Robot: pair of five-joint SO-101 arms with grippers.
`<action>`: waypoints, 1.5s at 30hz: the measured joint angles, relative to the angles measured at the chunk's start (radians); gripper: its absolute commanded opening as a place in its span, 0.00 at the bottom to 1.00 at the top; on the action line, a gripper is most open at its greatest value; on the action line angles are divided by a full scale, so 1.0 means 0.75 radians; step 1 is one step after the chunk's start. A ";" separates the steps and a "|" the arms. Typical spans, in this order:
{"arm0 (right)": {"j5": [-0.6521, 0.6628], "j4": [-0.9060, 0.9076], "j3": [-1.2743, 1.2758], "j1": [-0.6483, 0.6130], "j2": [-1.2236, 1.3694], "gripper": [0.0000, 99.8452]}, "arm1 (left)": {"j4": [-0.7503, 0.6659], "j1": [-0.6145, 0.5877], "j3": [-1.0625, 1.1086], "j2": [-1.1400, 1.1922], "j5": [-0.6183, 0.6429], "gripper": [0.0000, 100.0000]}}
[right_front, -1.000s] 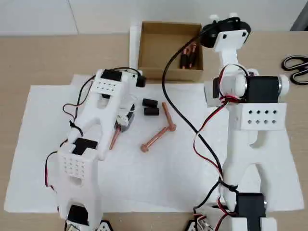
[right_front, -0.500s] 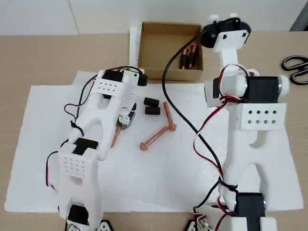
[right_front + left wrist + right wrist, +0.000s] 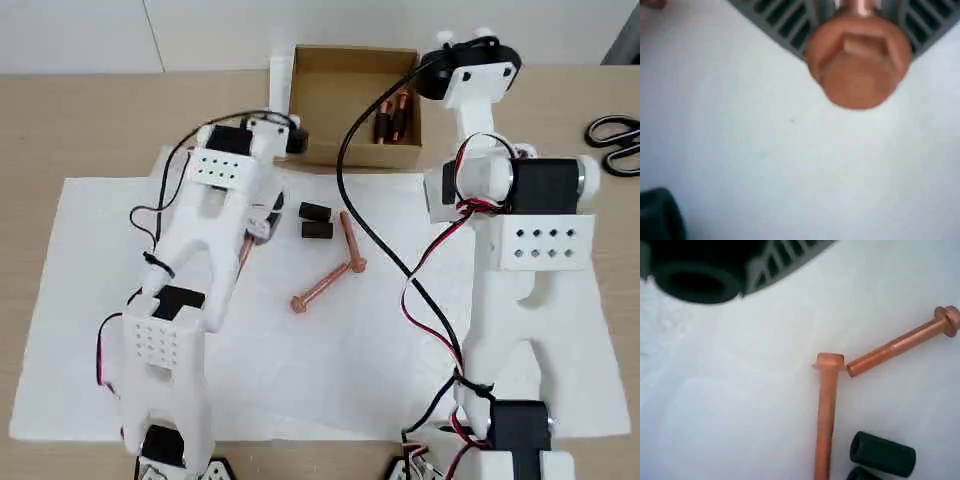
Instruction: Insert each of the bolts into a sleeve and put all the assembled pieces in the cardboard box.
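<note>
The left gripper (image 3: 265, 212), clenched on a copper bolt (image 3: 857, 65) just under its head, has slid toward twelve o'clock over the white mat (image 3: 90, 300). The two loose sleeves (image 3: 315, 211) now lie near it at its three o'clock. Two loose bolts (image 3: 322, 288) rest at five o'clock of those sleeves, unmoved. The cardboard box (image 3: 350, 155) at the table's twelve o'clock holds two finished pieces. The right gripper (image 3: 735, 265) has kept still, seemingly grasping a black sleeve (image 3: 697, 282). I judge a mating comes next.
</note>
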 measured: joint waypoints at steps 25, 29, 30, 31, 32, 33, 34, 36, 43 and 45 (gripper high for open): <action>-0.014 -0.771 1.301 0.012 -1.504 0.00 | 0.018 0.000 0.417 -0.908 0.000 0.01; -0.018 -1.017 1.657 0.043 -1.725 0.00 | 0.018 0.000 0.464 -0.914 0.000 0.01; -0.018 -1.066 1.731 0.035 -1.772 0.00 | 0.018 0.000 0.466 -0.914 0.000 0.01; -0.018 -1.109 1.798 0.047 -1.815 0.00 | 0.018 0.000 0.466 -0.914 0.000 0.01; -0.018 -1.154 1.866 0.051 -1.856 0.00 | 0.018 0.000 0.466 -0.914 0.000 0.01; -0.018 -1.195 1.929 0.051 -1.896 0.00 | 0.018 0.000 0.466 -0.914 0.000 0.01; -0.018 -1.225 1.982 0.047 -1.939 0.00 | 0.018 0.000 0.466 -0.914 0.000 0.01; -0.018 -1.275 2.083 0.043 -2.011 0.00 | 0.002 0.000 0.466 -0.914 0.000 0.01; -0.027 -1.461 2.344 0.049 -2.144 0.00 | -0.139 0.000 0.466 -0.921 0.194 0.01; -0.043 -1.520 2.371 0.049 -2.144 0.00 | -0.198 0.000 0.466 -0.949 0.276 0.01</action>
